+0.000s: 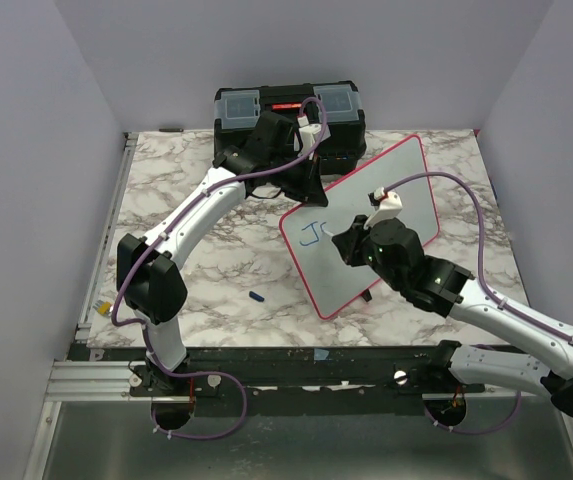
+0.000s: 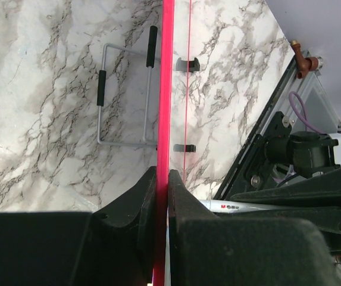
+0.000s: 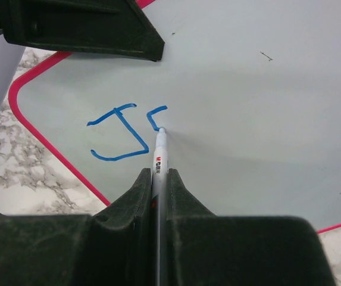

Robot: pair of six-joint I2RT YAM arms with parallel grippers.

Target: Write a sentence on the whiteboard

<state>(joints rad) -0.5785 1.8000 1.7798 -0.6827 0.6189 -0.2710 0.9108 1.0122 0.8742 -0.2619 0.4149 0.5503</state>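
The whiteboard point(image 1: 396, 205), white with a red-pink rim, stands tilted on the marble table. My left gripper point(image 1: 311, 195) is shut on its far upper edge; in the left wrist view the red rim point(image 2: 166, 89) runs between my closed fingers point(image 2: 162, 179). My right gripper point(image 1: 351, 243) is shut on a white marker point(image 3: 159, 156), its tip touching the board point(image 3: 247, 101) at the end of a short blue stroke beside a blue "J" point(image 3: 119, 134). The blue writing also shows in the top view point(image 1: 315, 234).
A black toolbox point(image 1: 288, 118) stands at the back behind the board. A small blue marker cap point(image 1: 257, 296) lies on the table left of the board. The board's wire stand point(image 2: 125, 95) shows behind it. Grey walls enclose the table.
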